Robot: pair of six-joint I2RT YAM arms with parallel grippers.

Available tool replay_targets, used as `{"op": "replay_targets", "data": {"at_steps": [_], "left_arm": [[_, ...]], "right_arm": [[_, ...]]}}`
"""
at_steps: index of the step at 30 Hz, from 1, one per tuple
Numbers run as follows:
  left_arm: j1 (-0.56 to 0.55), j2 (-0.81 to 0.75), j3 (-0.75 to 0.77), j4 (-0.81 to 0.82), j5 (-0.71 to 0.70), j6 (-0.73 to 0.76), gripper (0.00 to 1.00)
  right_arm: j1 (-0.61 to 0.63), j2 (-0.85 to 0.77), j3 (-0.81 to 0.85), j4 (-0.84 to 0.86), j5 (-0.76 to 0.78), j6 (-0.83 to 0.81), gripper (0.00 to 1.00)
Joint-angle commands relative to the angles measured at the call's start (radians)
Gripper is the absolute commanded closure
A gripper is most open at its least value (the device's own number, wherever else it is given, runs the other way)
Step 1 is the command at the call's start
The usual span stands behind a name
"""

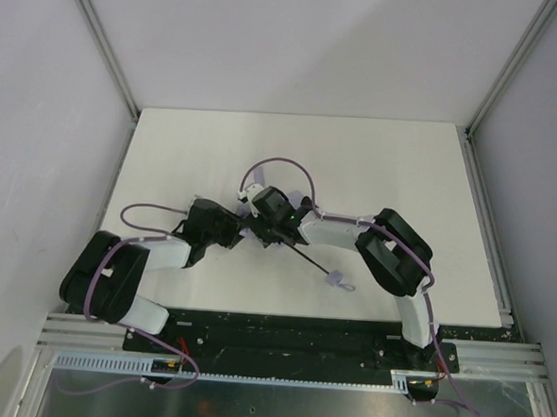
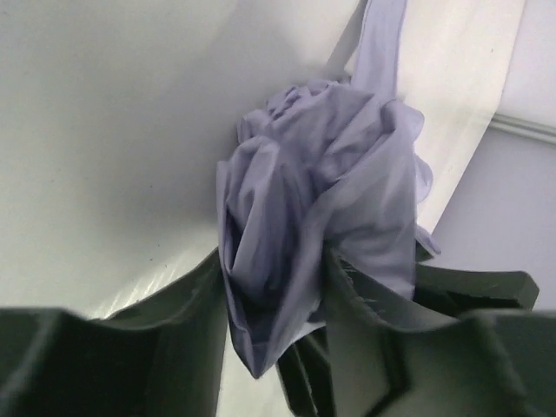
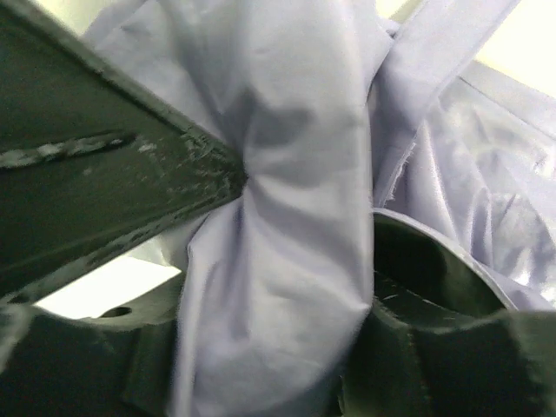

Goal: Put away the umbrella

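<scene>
The umbrella (image 1: 309, 259) lies at mid-table. Its black shaft runs down-right to a small lavender handle (image 1: 336, 280) with a wrist loop. The canopy is mostly hidden under both grippers, with a bit of pale fabric (image 1: 251, 194) showing behind them. My left gripper (image 1: 239, 230) comes in from the left. In its wrist view a bunched lavender fold (image 2: 304, 191) fills the gap, and both fingers (image 2: 187, 304) touch it, with the left gripper (image 2: 274, 295) partly open and opening. My right gripper (image 1: 262, 217) comes from the right and is closing on a thick fold (image 3: 287, 261), its middle (image 3: 278, 330) buried in fabric.
The white table (image 1: 376, 167) is walled by grey panels at left, right and back, with aluminium posts at the back corners. Purple cables (image 1: 281, 163) loop over both arms. A dark scuffed bar (image 3: 95, 156) presses into the fabric at the upper left of the right wrist view.
</scene>
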Motion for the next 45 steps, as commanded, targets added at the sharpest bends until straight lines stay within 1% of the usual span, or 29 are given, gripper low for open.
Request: {"op": "replay_targets", "data": {"at_steps": [1, 2, 4, 5, 6, 7, 9, 11, 13, 16, 20, 23, 26, 29, 30, 32, 35, 38, 43, 45], "left_arm": [[-0.012, -0.091, -0.046, -0.138, 0.041, 0.099, 0.46], [-0.005, -0.129, -0.051, -0.15, 0.046, 0.113, 0.38], [0.017, -0.215, -0.055, -0.182, 0.07, 0.147, 0.25], [0.03, -0.264, -0.052, -0.205, 0.084, 0.168, 0.19], [0.044, -0.324, -0.045, -0.231, 0.101, 0.191, 0.15], [0.06, -0.378, -0.035, -0.256, 0.116, 0.221, 0.12], [0.093, -0.486, -0.019, -0.302, 0.153, 0.276, 0.09], [0.126, -0.591, -0.011, -0.327, 0.193, 0.317, 0.09], [0.151, -0.663, 0.005, -0.333, 0.245, 0.354, 0.11], [0.164, -0.702, 0.066, -0.331, 0.352, 0.436, 0.1], [0.164, -0.705, 0.164, -0.323, 0.486, 0.569, 0.07], [0.158, -0.692, 0.231, -0.304, 0.567, 0.624, 0.05], [0.133, -0.655, 0.298, -0.277, 0.632, 0.649, 0.03], [0.093, -0.587, 0.363, -0.271, 0.674, 0.674, 0.02], [0.081, -0.571, 0.377, -0.271, 0.678, 0.683, 0.04], [0.067, -0.567, 0.39, -0.264, 0.66, 0.693, 0.09], [0.052, -0.589, 0.368, -0.217, 0.619, 0.687, 0.12], [0.022, -0.583, 0.341, -0.176, 0.583, 0.666, 0.11], [-0.033, -0.545, 0.287, -0.13, 0.455, 0.59, 0.11], [-0.051, -0.515, 0.277, -0.104, 0.425, 0.564, 0.11]], "right_arm": [[-0.014, 0.11, -0.06, -0.011, 0.13, 0.002, 0.61], [-0.019, 0.107, -0.069, -0.004, 0.118, 0.001, 0.69], [-0.044, 0.083, -0.096, 0.019, 0.044, 0.0, 0.9], [-0.061, 0.057, -0.115, 0.04, -0.005, 0.0, 0.95], [-0.081, 0.028, -0.133, 0.059, -0.072, 0.0, 0.97], [-0.101, -0.005, -0.149, 0.073, -0.141, 0.003, 0.99], [-0.153, -0.076, -0.176, 0.095, -0.305, 0.021, 1.0], [-0.206, -0.151, -0.2, 0.121, -0.473, 0.046, 1.0], [-0.26, -0.214, -0.208, 0.136, -0.632, 0.077, 1.0], [-0.338, -0.299, -0.211, 0.16, -0.832, 0.164, 1.0], [-0.423, -0.407, -0.211, 0.245, -1.011, 0.336, 1.0], [-0.478, -0.474, -0.212, 0.316, -1.103, 0.463, 1.0], [-0.52, -0.534, -0.211, 0.363, -1.169, 0.551, 1.0], [-0.544, -0.577, -0.211, 0.435, -1.23, 0.653, 1.0], [-0.546, -0.59, -0.212, 0.469, -1.245, 0.688, 1.0], [-0.551, -0.616, -0.212, 0.545, -1.27, 0.771, 1.0], [-0.562, -0.653, -0.212, 0.657, -1.291, 0.911, 1.0], [-0.568, -0.679, -0.211, 0.788, -1.307, 1.051, 1.0], [-0.581, -0.687, -0.211, 0.986, -1.313, 1.276, 1.0], [-0.577, -0.685, -0.212, 1.057, -1.319, 1.349, 1.0]]}}
